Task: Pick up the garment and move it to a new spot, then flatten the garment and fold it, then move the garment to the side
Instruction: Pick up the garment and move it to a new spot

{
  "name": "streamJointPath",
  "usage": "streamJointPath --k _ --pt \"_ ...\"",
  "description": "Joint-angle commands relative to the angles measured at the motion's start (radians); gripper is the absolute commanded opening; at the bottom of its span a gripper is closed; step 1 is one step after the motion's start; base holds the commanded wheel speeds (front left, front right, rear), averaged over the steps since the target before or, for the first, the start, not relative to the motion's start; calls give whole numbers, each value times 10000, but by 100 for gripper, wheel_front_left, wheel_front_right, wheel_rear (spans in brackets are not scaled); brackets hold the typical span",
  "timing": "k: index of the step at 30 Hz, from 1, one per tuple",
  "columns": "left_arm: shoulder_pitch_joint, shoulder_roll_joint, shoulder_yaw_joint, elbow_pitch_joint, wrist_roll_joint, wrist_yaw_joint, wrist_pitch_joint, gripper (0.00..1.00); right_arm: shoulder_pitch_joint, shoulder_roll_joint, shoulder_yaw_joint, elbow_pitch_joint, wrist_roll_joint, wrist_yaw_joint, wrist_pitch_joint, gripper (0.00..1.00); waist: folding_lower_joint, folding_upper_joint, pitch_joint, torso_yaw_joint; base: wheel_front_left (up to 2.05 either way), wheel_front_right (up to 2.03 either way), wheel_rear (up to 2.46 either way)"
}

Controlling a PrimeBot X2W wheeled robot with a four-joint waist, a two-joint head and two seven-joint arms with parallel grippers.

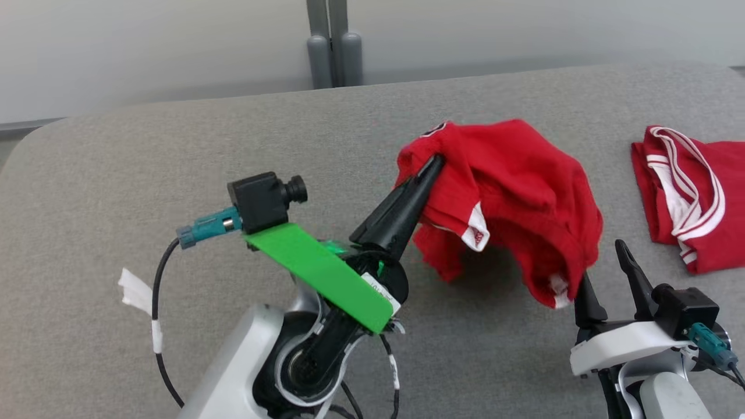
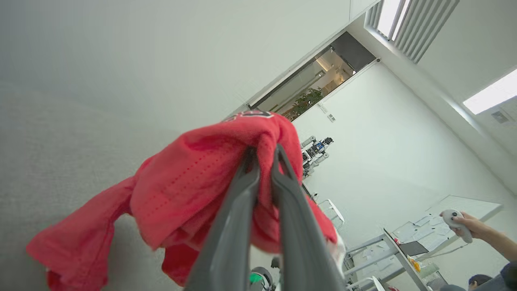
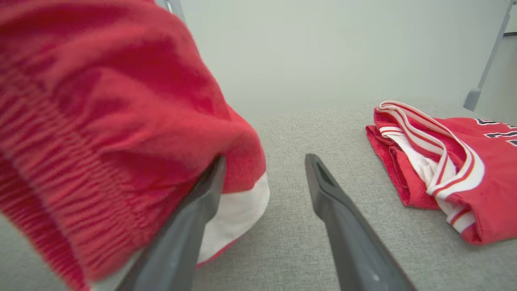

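The left hand [image 1: 433, 163] is pinched shut on a bunched fold of the red garment [image 1: 512, 174], which hangs lifted over the middle of the counter [image 1: 174, 151]. The right hand [image 1: 602, 265] stands wide beneath its white-trimmed hem. A second red garment [image 1: 692, 198] lies by the right edge. The left wrist view adds the cloth's mesh holes and a person's hand [image 2: 464, 226] holding a controller. The right wrist view shows one finger tip against the cloth and the other bare.

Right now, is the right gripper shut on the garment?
No: the right gripper has its jaws wide apart, and the garment only hangs against one of them.
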Motion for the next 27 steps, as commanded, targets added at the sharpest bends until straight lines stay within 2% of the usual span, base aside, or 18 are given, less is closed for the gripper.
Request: streamJointPath --k 1,4,7,10,13,14,15,16,20,23,25,27 --pt "95 16 28 -324 -596 418 -236 0 -82 -18 -5 -42 65 -7 -26 100 0 -1 134 -774 0 0 0" --pt "40 17 24 -113 -1485 1359 -756 0 -40 -16 -63 -19 81 -7 -26 100 0 -1 240 -1146 0 0 0" --pt "-178 22 479 1173 -2074 2045 -1440 0 -43 -9 12 54 116 -7 -26 100 0 -1 341 -1549 0 0 0" --pt "-381 21 1052 3224 -2379 2427 -1929 0 -81 -16 54 82 231 -5 -28 100 0 -1 424 -1856 0 0 0" --pt "-679 152 1557 5594 -2297 2425 -2447 0 -163 -10 187 114 288 -5 -26 100 0 -1 565 -2151 0 0 0" --pt "-791 250 1588 6183 -2115 2243 -2644 20 -178 -11 193 128 310 -5 -26 100 0 -1 587 -2207 0 0 0" --pt "-856 229 1903 6858 -2218 2073 -3011 49 -153 -17 166 163 383 -5 -28 100 0 -1 614 -2250 0 0 0" --pt "-891 213 1973 7301 -2242 1888 -3102 100 -140 -20 149 186 425 -5 -26 100 0 -1 628 -2274 0 0 0" --pt "-1134 299 1865 8809 -1795 700 -3634 100 54 -14 23 233 311 -5 -28 100 0 -1 590 -2185 0 0 0" --pt "-1256 642 1333 9298 -745 -308 -4077 100 164 -12 -122 235 419 -5 -26 100 0 -1 515 -2005 0 0 0" --pt "-1212 887 968 9261 260 -783 -4227 100 226 -17 -229 200 353 -5 -28 100 0 -1 414 -1850 0 0 0" --pt "-1048 1263 1126 8777 1656 -834 -4291 100 332 -24 -404 92 241 -5 -28 100 0 -1 252 -1603 0 0 0"
